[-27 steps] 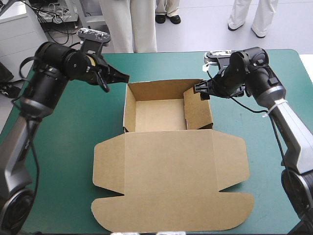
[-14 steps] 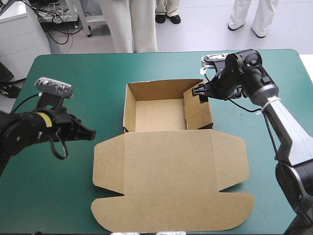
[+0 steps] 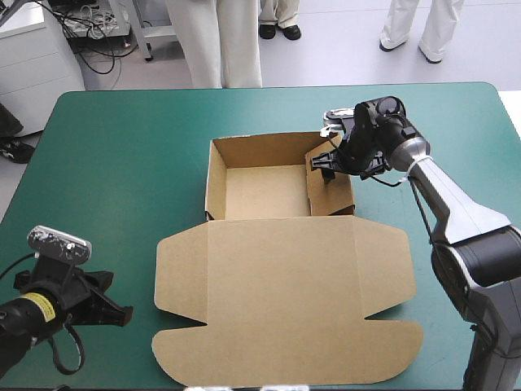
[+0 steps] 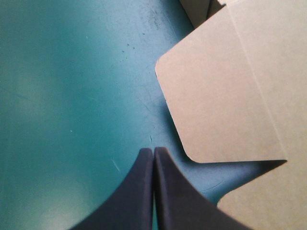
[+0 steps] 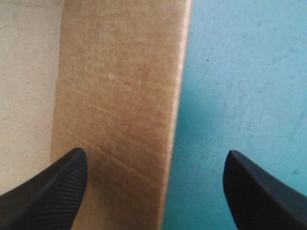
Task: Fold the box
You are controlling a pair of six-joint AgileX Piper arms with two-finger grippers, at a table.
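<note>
left pincer [image 3: 120, 313] pressed together, empty, at near-left corner of desk [image 3: 122, 138], tips just beside the lid's left flap. box [image 3: 285, 277] mid-desk: lid flat toward near edge, open tray behind it. right pincer [image 3: 324, 163] spread, straddling the tray's right wall about midway along.

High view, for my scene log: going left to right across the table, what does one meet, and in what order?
The left gripper, shut, over the teal-green cover → the box at its left wall → the tray floor → the right gripper, open, astride the tray's right wall.
</note>
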